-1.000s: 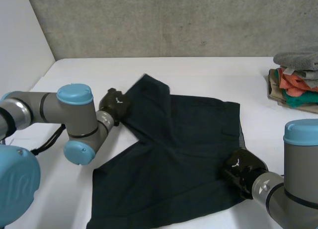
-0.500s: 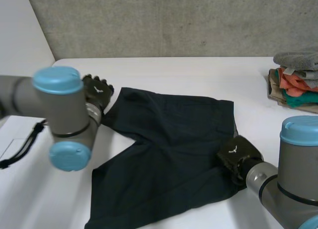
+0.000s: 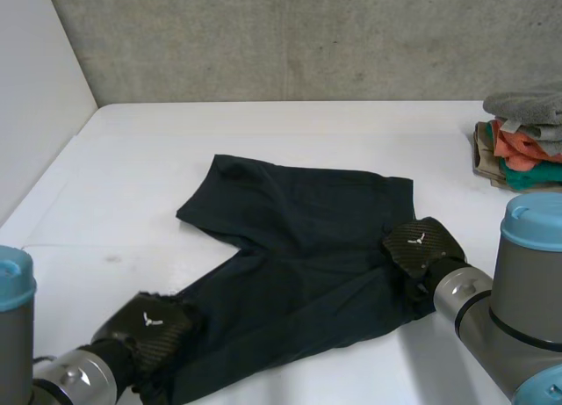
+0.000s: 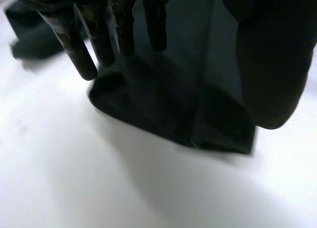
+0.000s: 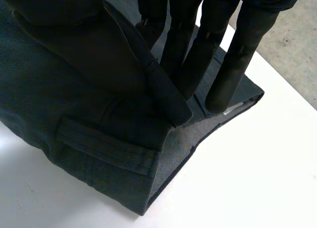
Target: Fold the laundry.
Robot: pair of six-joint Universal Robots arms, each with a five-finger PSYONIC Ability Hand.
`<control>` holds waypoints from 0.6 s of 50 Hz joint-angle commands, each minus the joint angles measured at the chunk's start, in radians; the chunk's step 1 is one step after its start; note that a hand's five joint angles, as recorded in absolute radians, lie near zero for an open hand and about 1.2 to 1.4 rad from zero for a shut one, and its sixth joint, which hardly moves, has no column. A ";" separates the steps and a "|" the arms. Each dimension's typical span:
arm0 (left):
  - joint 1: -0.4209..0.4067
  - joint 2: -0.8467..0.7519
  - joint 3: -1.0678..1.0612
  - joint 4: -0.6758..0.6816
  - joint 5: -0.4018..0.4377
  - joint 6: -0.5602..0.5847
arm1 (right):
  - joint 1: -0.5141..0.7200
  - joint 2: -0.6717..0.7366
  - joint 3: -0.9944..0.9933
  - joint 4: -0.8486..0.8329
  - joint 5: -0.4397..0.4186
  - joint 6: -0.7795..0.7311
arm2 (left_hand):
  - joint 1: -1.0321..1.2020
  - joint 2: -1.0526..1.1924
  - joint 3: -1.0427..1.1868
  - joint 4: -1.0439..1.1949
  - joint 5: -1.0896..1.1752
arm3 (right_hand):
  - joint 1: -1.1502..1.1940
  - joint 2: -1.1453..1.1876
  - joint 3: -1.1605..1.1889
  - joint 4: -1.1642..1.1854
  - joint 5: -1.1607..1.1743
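At the near left my left hand [image 3: 147, 328] hangs over the hem end of one leg [image 4: 168, 119]. Its fingers [image 4: 81, 50] are straight and spread wide, the thumb [image 4: 270, 65] stands well apart, and nothing is held.

From there the dark shorts [image 3: 307, 247] run across the middle of the white desk [image 3: 132, 159]. They lie flat, with the other leg splayed toward the far left and the waist at the right.

I expect them to handle as light, limp woven cloth. They should sag from any single hold and drag a little on the desk, but not slip or break. The double hems and the thick waistband [image 5: 114, 173] are the firmest places to take hold of, so I'd pinch this leg at its hem corner.

My right hand [image 3: 420, 245] is at the waist edge. The thumb lies on the upper layer just beside a belt loop [image 5: 106, 146], and the straight fingers reach into the opening against the grey inside. I judge it to be pinching the waistband.

Well apart at the far right edge sits a pile of folded clothes [image 3: 525, 141].

I count one pair of shorts, one belt loop that I can see, one pile, and two hands. I cannot count the pieces in the pile for sure.
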 commanded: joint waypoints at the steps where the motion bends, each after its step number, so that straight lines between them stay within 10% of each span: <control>1: -0.011 -0.060 -0.001 0.015 -0.005 -0.001 | -0.009 -0.011 0.003 0.000 0.003 -0.001 | 0.227 0.228 0.226 0.224 0.222 | 0.284 0.224 0.206 0.198 0.207; 6: -0.017 -0.068 0.010 0.040 -0.010 -0.010 | -0.012 -0.024 0.004 0.004 0.008 -0.005 | 1.041 1.042 1.040 1.039 1.036 | 0.284 0.224 0.206 0.198 0.207; 22: -0.177 0.035 -0.021 -0.228 -0.007 0.296 | -0.101 -0.194 0.093 0.537 -0.024 -0.535 | 1.043 1.044 1.042 1.041 1.038 | 0.284 0.224 0.206 0.198 0.207; 30: -0.149 -0.034 0.137 0.071 -0.059 0.319 | -0.116 -0.157 0.033 0.393 -0.032 -0.450 | 1.043 1.044 1.042 1.041 1.038 | 0.284 0.224 0.206 0.198 0.207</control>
